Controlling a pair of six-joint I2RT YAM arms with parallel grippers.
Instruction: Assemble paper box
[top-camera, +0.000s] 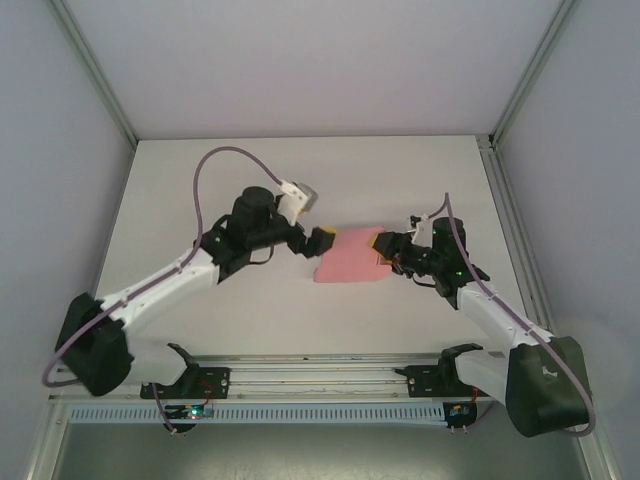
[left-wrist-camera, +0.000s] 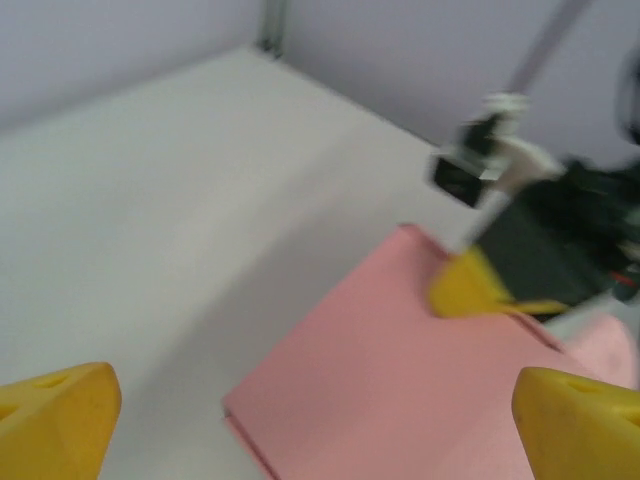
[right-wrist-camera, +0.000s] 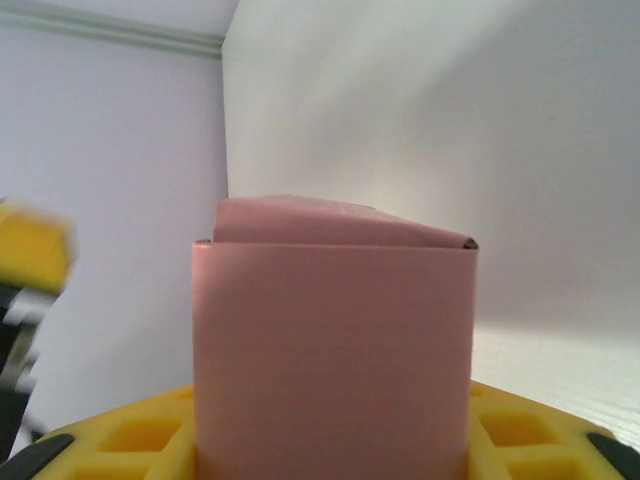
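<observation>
So, the paper box (top-camera: 348, 260) is found roughly in the middle of the table (top-camera: 200, 180), between the two arms. It looks more like a pink box with real depth than a flattened sleeve. In the right wrist view a wide side panel can be made out between the fingers, with a folded edge at its far end, so it's judged that the thing is already popped open into a box shape. Closed flaps can't be made out, though the left wrist view is blurred, so that's left open.

The right-hand end of the card is clamped by the right end effector (top-camera: 383, 247), and the pink panel is seen rising straight out from between the yellow pads (right-wrist-camera: 130, 445). The left end effector (top-camera: 322, 238) is moving just beside the box's far-left corner. Its fingers (left-wrist-camera: 55, 420) are spread wide apart with nothing gripped between them. Whether the corner is actually touched can't be told from above.

Step in hand, as a guess: the box is being held steady on one side while a grip is lined up on the other. What's probably called for next is that the open fingers be brought onto the free left edge. The end flaps could then be folded in, so the box gets closed up. The right-side clamp would need to be firm but not crushing, since thin card like this is easily creased.
</observation>
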